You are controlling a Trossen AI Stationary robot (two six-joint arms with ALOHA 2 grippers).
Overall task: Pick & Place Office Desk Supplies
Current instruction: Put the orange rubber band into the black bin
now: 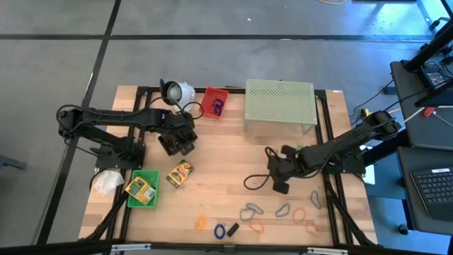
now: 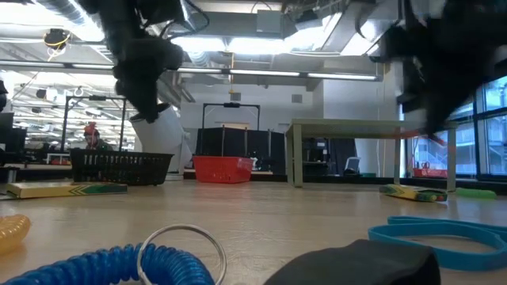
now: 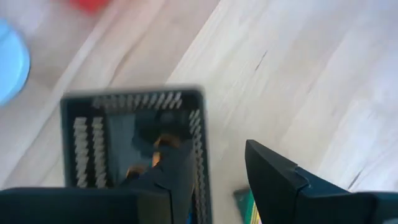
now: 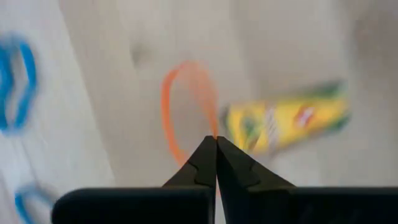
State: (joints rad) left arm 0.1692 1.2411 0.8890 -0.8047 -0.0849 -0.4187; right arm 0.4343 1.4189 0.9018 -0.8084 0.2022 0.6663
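Clips and thin rubber-band loops lie strewn along the near edge of the pale wooden table (image 1: 233, 166), nearest of all to the low camera: a blue coiled loop with a metal ring (image 2: 119, 265), a flat blue band (image 2: 444, 233) and a small black clip (image 1: 231, 229). Farther in from that edge, the right gripper (image 4: 216, 138) has its fingers pressed together on a thin orange rubber-band loop (image 4: 186, 106), which hangs from the tips above the table. A yellow-green crayon box (image 1: 180, 173) lies flat on the wood left of the right gripper, apart from it. Left of that box sits a green tray (image 1: 134, 200) with another crayon box inside. Farther back, the left gripper (image 1: 177, 142) hovers over a small black mesh basket (image 3: 134, 134), its fingers (image 3: 273, 180) standing apart with nothing between them. Beyond it, toward the far edge, stand a red basket (image 1: 214, 103), a white cup-shaped object with a black opening (image 1: 177, 91) and a large pale green mesh stand (image 1: 279, 103).
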